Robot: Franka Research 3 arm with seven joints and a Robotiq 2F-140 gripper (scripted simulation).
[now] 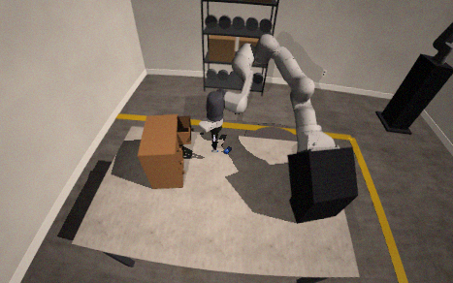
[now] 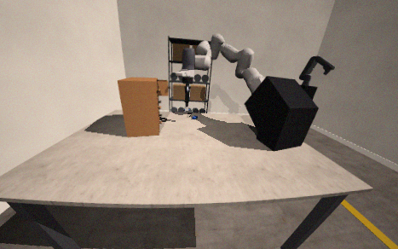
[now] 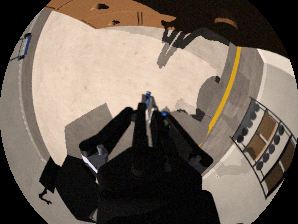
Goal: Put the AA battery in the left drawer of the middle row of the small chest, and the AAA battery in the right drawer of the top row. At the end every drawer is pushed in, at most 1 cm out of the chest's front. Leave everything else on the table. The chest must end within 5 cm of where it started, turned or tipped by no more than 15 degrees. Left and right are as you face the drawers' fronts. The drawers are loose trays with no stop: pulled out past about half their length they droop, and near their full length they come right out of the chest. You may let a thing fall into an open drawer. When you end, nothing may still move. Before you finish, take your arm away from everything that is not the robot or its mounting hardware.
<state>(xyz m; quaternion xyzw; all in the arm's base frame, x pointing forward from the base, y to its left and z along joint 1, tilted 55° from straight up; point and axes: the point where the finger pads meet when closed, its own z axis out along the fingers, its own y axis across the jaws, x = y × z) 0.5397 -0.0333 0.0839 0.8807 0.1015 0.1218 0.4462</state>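
The orange-brown chest [image 1: 161, 150] [image 2: 139, 107] [image 3: 115, 14] stands upright at the left, its drawer fronts facing right. Its top right drawer [image 1: 184, 131] [image 2: 163, 88] is pulled out; the other drawers look pushed in. My gripper [image 1: 214, 147] [image 2: 187, 107] [image 3: 146, 100] points down, to the right of the chest's front. It is shut on a slim silver and blue battery [image 3: 148, 95], seemingly the AAA, which sticks out past the fingertips. A thicker blue battery [image 1: 227, 150] [image 2: 194, 117] [image 3: 164, 114], seemingly the AA, lies on the table just right of the gripper. The open drawer's inside is mostly dark.
The arm's black base block [image 1: 324, 179] [image 2: 282, 112] stands at the right of the table [image 1: 208, 218] [image 2: 182, 170]. The open drawer juts out left of the gripper at the chest's far end. A shelf rack [image 1: 239, 31] stands behind the table.
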